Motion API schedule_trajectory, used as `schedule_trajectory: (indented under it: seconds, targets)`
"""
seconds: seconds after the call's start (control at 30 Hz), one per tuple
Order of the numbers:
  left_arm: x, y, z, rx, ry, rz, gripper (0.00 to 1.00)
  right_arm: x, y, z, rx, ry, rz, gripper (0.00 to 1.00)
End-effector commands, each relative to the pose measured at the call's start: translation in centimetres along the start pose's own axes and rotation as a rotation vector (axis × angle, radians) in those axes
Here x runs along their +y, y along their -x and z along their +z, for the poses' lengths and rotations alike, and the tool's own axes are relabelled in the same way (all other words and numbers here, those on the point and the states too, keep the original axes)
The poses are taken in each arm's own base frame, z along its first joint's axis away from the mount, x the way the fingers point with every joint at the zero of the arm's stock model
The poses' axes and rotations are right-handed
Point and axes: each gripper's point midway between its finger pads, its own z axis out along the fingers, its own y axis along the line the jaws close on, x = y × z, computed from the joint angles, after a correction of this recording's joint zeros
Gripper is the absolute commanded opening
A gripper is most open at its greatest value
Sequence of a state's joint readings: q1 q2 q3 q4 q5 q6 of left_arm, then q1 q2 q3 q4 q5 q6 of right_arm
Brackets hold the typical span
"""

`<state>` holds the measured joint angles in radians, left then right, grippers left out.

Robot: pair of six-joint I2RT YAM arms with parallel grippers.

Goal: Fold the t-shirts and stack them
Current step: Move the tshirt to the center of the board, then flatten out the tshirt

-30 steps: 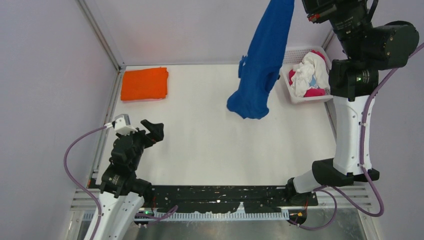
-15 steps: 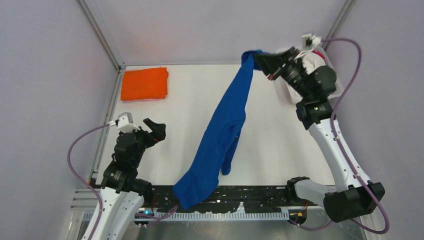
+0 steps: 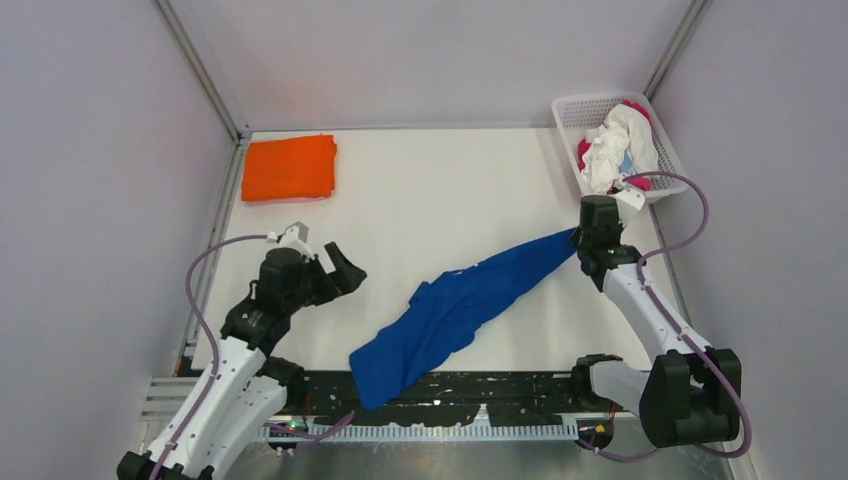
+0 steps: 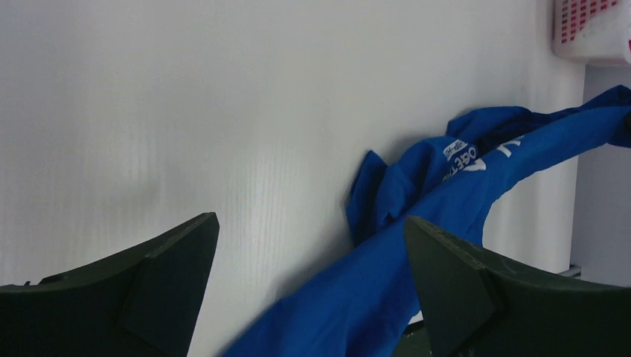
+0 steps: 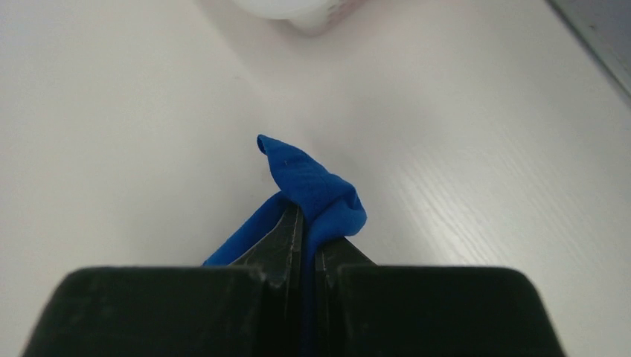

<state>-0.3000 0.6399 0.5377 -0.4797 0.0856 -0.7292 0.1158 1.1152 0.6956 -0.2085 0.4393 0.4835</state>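
The orange t-shirt (image 3: pixel 290 168) sits folded at the far left. The left gripper (image 3: pixel 348 277) hangs wide open and empty beside the blue t-shirt (image 3: pixel 455 305), which is roped diagonally across the table (image 3: pixel 430 190). The right gripper (image 5: pixel 306 223) pinches the shirt's right end tight. It looks like laying-out time: next, the left should take a corner and spread it.

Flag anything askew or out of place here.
The blue t-shirt lies twisted in a diagonal rope; its near end hangs over the table edge onto the black base plate, its far end pinched in the right end effector. The folded orange t-shirt looks tidy.
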Motion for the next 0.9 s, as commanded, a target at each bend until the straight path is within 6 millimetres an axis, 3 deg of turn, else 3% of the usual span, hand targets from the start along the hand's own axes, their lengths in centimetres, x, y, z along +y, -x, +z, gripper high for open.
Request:
schedule_trajectory:
  seconds: [0.0, 0.23, 0.4, 0.63, 0.77, 0.87]
  targets:
    - [-1.4, -3.7, -1.1, 0.130, -0.076, 0.063, 0.99, -4.7, 2.9, 0.1, -0.058, -0.195, 0.046, 0.05]
    - [-3.5, -10.9, -2.2, 0.302, -0.127, 0.259, 0.99, -3.3, 2.1, 0.4, -0.045, -0.097, 0.061, 0.05]
    - [-7.2, -14.8, -1.9, 0.401, -0.163, 0.448, 0.99, -2.6, 1.7, 0.2, -0.042, -0.046, 0.057, 0.05]
    - [-9.8, -17.4, 1.3, 0.485, -0.102, 0.564, 0.88, -2.4, 1.7, -0.3, -0.058, -0.011, 0.055, 0.05]
    - [-11.4, -19.0, 2.7, 0.518, -0.152, 0.555, 0.76, -2.4, 1.6, -0.4, -0.061, -0.004, 0.055, 0.05]
    - [-11.4, -20.3, 3.7, 0.558, -0.136, 0.572, 0.64, -2.4, 1.7, -0.5, -0.063, -0.003, 0.054, 0.05]
